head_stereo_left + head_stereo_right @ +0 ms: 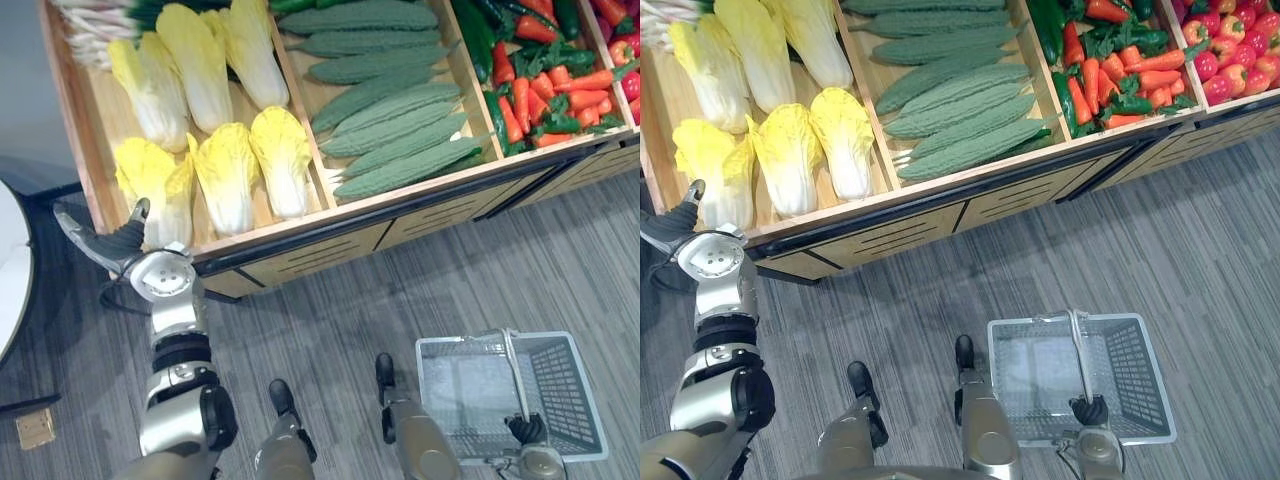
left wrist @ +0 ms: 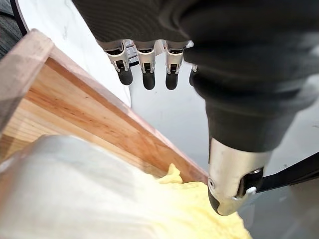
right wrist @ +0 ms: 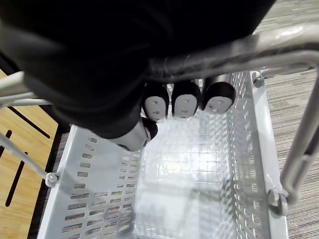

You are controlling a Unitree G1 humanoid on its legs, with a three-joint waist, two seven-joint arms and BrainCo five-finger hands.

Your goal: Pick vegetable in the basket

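Wooden produce stand (image 1: 330, 215), left hand (image 1: 112, 243) splayed beside cabbage (image 1: 165, 185), right hand (image 1: 527, 428) clamped on basket handle (image 1: 511, 370)

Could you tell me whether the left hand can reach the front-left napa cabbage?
Probably yes: the open left hand is beside that napa cabbage at the wooden bin's front corner, with nothing between them. The right hand is shut on the basket handle.

cabbage (image 1: 165, 185): yellow, lying in front-left corner of wooden bin (image 1: 97, 120) | basket (image 1: 562, 392): grey mesh, upright, handle raised
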